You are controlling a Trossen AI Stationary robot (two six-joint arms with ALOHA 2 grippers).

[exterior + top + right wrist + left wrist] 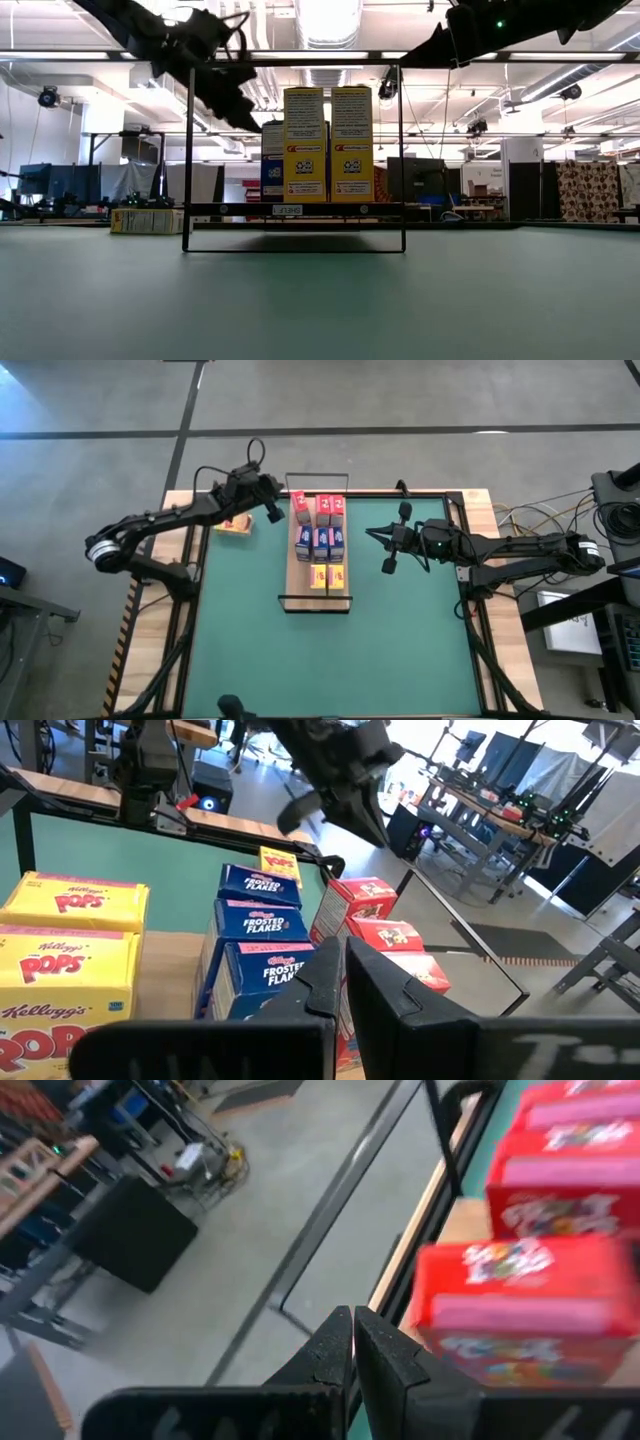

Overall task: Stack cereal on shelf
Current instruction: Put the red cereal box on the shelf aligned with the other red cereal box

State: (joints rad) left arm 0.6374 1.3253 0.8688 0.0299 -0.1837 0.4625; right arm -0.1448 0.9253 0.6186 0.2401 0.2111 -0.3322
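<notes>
- Grey concrete floor [420,395] is seen around the table; in the low view a workshop with ceiling ducts, desks and equipment is seen behind it.
- Pale wood table edges [480,500] are seen bordering a green mat [330,660] that covers the work surface.
- At the far left, the left gripper [272,512] is raised near the mat's far-left corner, its jaws pressed together and holding nothing.
- One yellow box [234,525] lies on the mat near its far-left corner.
- At centre, the shelf [316,600] rests on the mat, carrying the cereal boxes [320,540]: red at the far end, blue in the middle, yellow nearest.
- To the right, the right gripper [387,566] is held beside the shelf, apart from it, jaws closed and empty.
</notes>
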